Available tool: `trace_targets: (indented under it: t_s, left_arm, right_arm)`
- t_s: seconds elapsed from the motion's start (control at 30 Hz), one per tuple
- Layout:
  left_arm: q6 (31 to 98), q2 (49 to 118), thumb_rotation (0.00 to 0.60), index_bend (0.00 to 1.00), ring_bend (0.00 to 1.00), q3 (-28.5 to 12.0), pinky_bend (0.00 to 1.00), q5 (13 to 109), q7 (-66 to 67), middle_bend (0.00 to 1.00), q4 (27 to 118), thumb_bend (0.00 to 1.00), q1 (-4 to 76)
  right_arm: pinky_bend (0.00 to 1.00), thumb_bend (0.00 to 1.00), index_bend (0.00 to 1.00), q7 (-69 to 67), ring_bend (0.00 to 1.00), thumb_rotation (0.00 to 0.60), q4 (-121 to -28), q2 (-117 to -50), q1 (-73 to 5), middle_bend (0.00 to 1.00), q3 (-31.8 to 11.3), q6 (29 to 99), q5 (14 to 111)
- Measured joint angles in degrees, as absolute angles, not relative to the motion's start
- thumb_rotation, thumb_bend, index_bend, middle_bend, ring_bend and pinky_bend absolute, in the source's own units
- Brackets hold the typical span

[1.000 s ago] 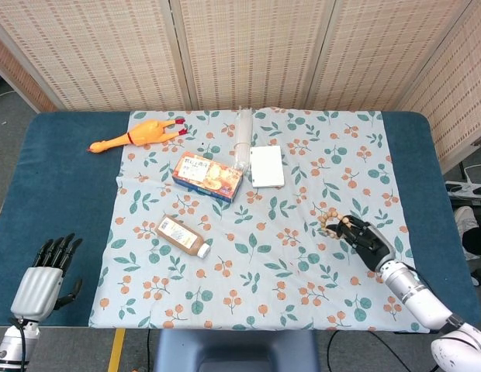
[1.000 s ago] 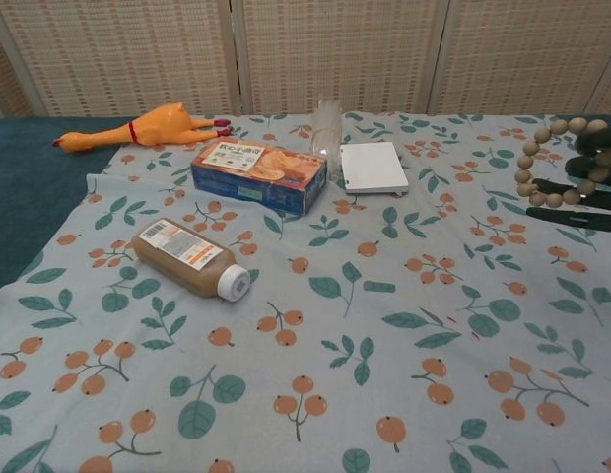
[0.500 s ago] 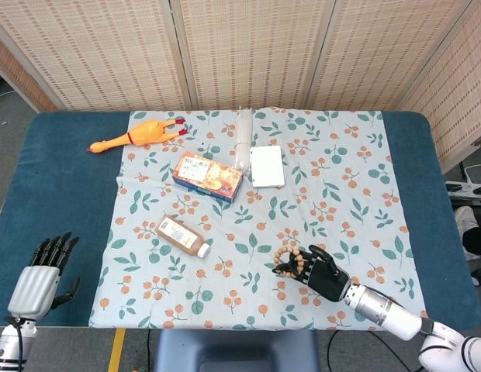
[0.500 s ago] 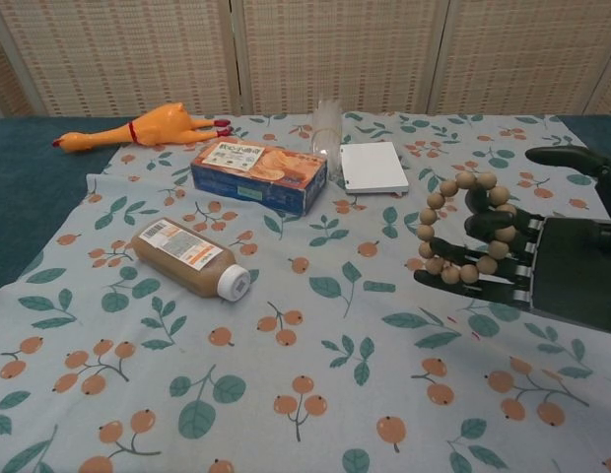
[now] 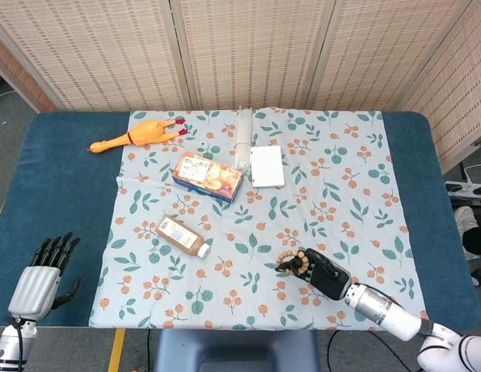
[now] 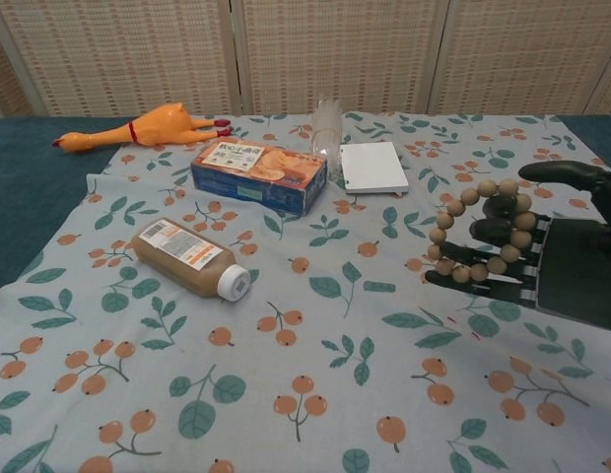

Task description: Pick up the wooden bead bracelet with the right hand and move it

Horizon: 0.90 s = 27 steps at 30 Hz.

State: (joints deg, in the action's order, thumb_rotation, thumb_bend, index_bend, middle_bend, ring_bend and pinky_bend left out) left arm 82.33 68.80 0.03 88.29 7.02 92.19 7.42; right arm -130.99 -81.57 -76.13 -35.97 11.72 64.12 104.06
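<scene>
Right hand (image 6: 542, 258) holding the bracelet (image 6: 480, 230) above the near right part of the floral cloth (image 5: 333, 178). The bead ring hangs looped over the dark fingers (image 6: 483, 234), which are curled through it, with the thumb extended above; in the chest view the beads stand clear of the cloth, facing the camera. In the head view the same hand (image 5: 324, 271) is held well above the cloth's front edge region, the bracelet (image 5: 291, 260) at its fingertips. Left hand (image 5: 45, 277) is held above the near left corner of the blue table (image 5: 46, 186), off the cloth, fingers slightly apart and holding nothing. On the cloth, well apart from the bracelet: a brown bottle (image 6: 190, 258) lying on its side with its white cap toward the camera, a blue box (image 6: 258, 176) behind it, a white pad (image 6: 373, 167) to the box's right, and a clear cup (image 6: 326, 120) between and behind them. A rubber chicken (image 6: 138, 128) lies at the far left, straddling the cloth's edge.
</scene>
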Motion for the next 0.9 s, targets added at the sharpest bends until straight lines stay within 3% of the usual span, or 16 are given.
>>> trace_targets:
  t_s: [0.07, 0.33, 0.47, 0.63, 0.77, 0.9]
  left_arm:
    - [82.39, 68.75, 0.6, 0.0, 0.0, 0.04, 0.06, 88.37, 6.93, 0.0, 92.17, 0.45, 7.42]
    - [82.58, 68.75, 0.6, 0.0, 0.0, 0.07, 0.06, 88.51, 7.07, 0.0, 92.24, 0.45, 7.38]
    - [82.67, 68.79, 0.6, 0.0, 0.0, 0.04, 0.06, 88.49, 7.2, 0.0, 92.28, 0.45, 7.33]
    - [82.64, 68.76, 0.6, 0.0, 0.0, 0.04, 0.06, 88.51, 7.09, 0.0, 92.3, 0.45, 7.35]
    - [82.68, 68.74, 0.6, 0.0, 0.0, 0.05, 0.06, 88.54, 7.02, 0.0, 92.3, 0.45, 7.35]
    - [82.68, 68.75, 0.6, 0.0, 0.0, 0.05, 0.06, 88.57, 7.0, 0.0, 92.3, 0.45, 7.35]
  right_arm:
    - [0.21, 0.52, 0.65, -129.09, 0.32, 0.449, -82.29, -75.79, -35.89, 0.59, 11.84, 63.5, 102.21]
    - [0.21, 0.61, 0.65, -126.71, 0.32, 0.452, -84.5, -74.81, -35.86, 0.6, 12.46, 62.75, 98.96]
    - [0.21, 0.77, 0.64, -126.65, 0.32, 0.459, -84.46, -74.97, -35.89, 0.6, 12.77, 63.17, 98.98]
    - [0.21, 0.99, 0.63, -127.37, 0.32, 0.521, -84.39, -75.03, -36.15, 0.6, 12.74, 64.03, 99.09]
    - [0.21, 1.0, 0.6, -128.12, 0.29, 0.599, -84.44, -74.76, -36.58, 0.6, 12.66, 64.89, 99.32]
    - [0.21, 1.0, 0.55, -128.54, 0.26, 0.6, -84.43, -74.66, -36.76, 0.6, 12.71, 65.37, 99.39]
